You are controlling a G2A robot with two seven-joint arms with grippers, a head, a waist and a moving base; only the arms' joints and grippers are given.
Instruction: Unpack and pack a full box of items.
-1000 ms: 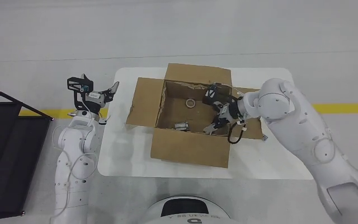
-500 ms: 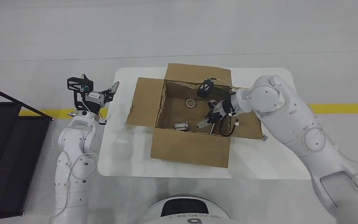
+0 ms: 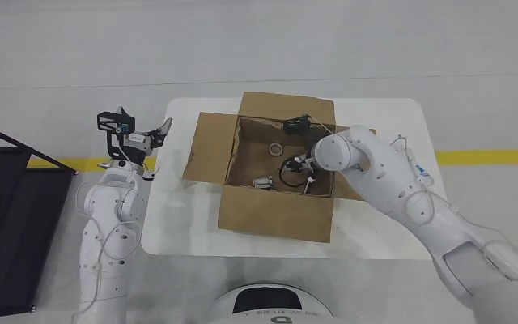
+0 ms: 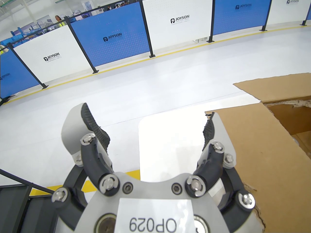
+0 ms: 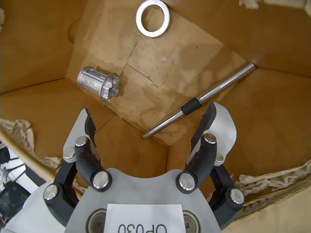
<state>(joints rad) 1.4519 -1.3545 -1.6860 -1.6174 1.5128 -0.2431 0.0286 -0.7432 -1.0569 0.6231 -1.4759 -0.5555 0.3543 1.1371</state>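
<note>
1. Cardboard box (image 3: pixel 275 217): stands open on the white table (image 3: pixel 174 223), its flaps folded outward.
2. Right gripper (image 5: pixel 150 110): hangs inside the box above its floor, fingers spread apart, holding nothing.
3. Metal rod (image 5: pixel 218 88): lies flat on the box floor with a black band near its middle and one end in a corner. It is the item nearest the right gripper.
4. Toothed metal cylinder (image 5: pixel 98 83): lies on its side on the floor, apart from the rod.
5. Flat metal ring (image 5: pixel 152 17): lies near the wall farthest from the robot, well apart from both.
6. Left gripper (image 4: pixel 147 112): hangs beside the table's left edge, clear of the box, fingers apart, empty.
</note>
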